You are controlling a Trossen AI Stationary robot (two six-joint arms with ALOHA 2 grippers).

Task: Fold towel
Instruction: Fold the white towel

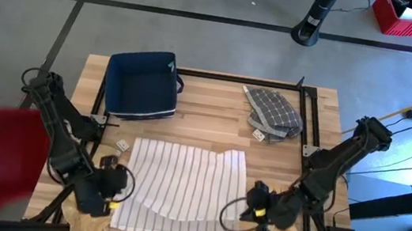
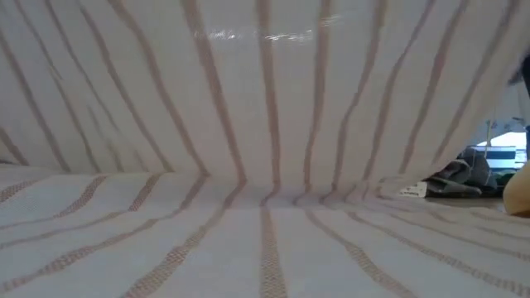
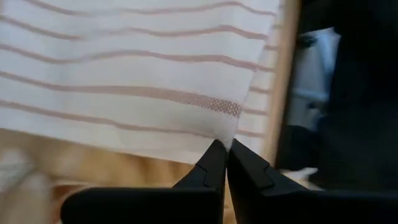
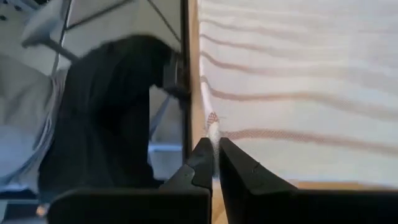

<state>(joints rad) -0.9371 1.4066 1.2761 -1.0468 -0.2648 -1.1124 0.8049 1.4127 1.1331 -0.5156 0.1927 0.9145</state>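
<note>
A white towel with thin pale-red stripes (image 1: 181, 184) lies spread on the wooden table; part of it rests flat. In the low view the towel (image 2: 265, 99) rises like a wall from a flat stretch in front. My left gripper (image 1: 111, 191) is shut at the towel's near left corner. My right gripper (image 1: 247, 211) is shut at its near right corner. Each wrist view shows its own fingers closed on the striped cloth, the left gripper (image 3: 226, 149) and the right gripper (image 4: 215, 146). My left gripper pinches the towel's near left corner (image 3: 227, 134) between its two fingertips, at the cloth's edge; one layer or several, I cannot tell. The cloth spreads away from the fingers, lifted off the wood there. My right gripper pinches the near right corner (image 4: 212, 124) between its fingertips, right at the frayed edge. The cloth runs on from the fingers, raised above the table.
A navy fabric bin (image 1: 143, 83) stands at the far left of the table. A grey checked cloth (image 1: 272, 113) lies crumpled at the far right. A small white tag (image 1: 121, 145) sits left of the towel. Black frame rails (image 1: 303, 112) run along the table's sides.
</note>
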